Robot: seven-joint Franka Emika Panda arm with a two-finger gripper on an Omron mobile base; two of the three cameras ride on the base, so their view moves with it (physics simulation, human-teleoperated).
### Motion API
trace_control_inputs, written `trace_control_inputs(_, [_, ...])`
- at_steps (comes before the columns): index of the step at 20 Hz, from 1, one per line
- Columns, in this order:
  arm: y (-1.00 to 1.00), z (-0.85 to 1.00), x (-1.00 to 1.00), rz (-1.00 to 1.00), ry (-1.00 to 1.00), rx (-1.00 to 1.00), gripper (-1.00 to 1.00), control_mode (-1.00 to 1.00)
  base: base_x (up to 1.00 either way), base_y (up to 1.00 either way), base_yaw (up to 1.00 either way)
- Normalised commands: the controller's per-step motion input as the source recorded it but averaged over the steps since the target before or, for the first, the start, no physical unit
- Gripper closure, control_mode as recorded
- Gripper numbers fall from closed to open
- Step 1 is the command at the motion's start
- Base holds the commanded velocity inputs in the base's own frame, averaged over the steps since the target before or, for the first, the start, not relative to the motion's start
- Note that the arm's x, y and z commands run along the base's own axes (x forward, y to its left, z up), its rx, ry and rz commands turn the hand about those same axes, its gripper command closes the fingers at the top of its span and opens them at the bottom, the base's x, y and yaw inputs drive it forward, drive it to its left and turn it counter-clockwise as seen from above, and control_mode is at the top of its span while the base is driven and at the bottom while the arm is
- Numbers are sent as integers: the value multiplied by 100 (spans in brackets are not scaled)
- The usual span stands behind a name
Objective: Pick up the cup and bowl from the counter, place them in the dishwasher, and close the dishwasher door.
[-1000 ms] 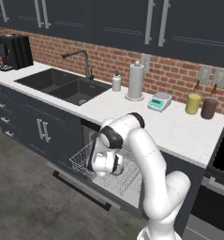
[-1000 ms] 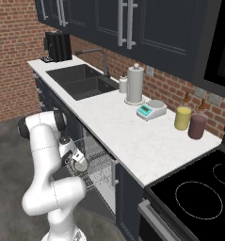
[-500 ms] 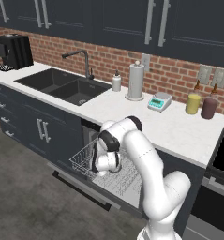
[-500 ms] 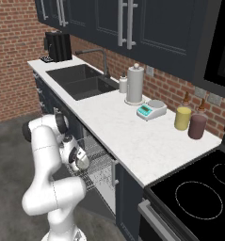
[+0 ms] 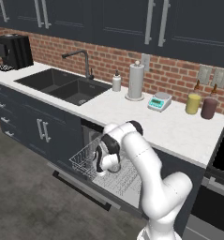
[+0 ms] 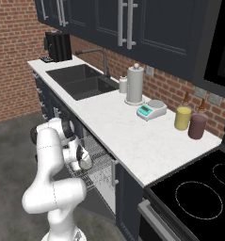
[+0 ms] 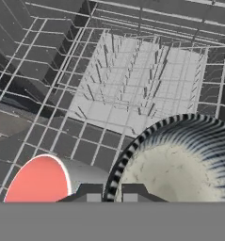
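- The gripper (image 7: 112, 192) is pinched narrowly on the rim of the bowl (image 7: 180, 164); its two dark fingertips (image 7: 90, 192) stand one on each side of the ribbed edge, in the hand view.
- The bowl spreads out from the fingers toward the hand's right; it has a dark, striped rim and a pale speckled inside.
- Just to the hand's left of the fingers lies the cup (image 7: 38, 181), tipped so its salmon-red interior faces the camera, near the bowl's rim; whether the two touch I cannot tell.
- Beyond both, ahead of the hand, runs the silver wire rack (image 7: 147, 89) with rows of upright tines.
- From the base views the gripper (image 5: 108, 164) hangs low over the pulled-out rack (image 5: 85, 161) of the dishwasher (image 5: 92, 136), holding the bowl (image 6: 84, 161) there.
- Below the hand, the dishwasher door (image 5: 80, 186) lies dropped open, bar handle outward.
- Above and behind the hand stretches the counter (image 5: 146, 117), carrying a paper towel roll (image 5: 136, 80), a small scale (image 5: 159, 101), a yellow canister (image 5: 193, 103) and a maroon canister (image 5: 209, 108).
- Farther off sit the sink (image 5: 62, 84) and a coffee machine (image 5: 14, 50).
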Motion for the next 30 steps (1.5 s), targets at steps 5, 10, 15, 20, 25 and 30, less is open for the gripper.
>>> trace_control_inputs(5, [-24, -40, 18, 0, 7, 0, 100, -100, 0, 0, 0])
trace_control_inputs(10, [-25, -27, 13, 0, 7, 3, 100, -100, 0, 0, 0])
trace_control_inputs(15, [-12, -12, 0, 0, 11, 5, 100, -100, 0, 0, 0])
trace_control_inputs(20, [0, -26, 0, 0, 9, 3, 100, -100, 0, 0, 0])
trace_control_inputs(25, [0, -29, 0, 0, 7, 3, 100, -100, 0, 0, 0])
trace_control_inputs(30, [0, -7, 2, 0, 2, 0, -100, -100, 0, 0, 0])
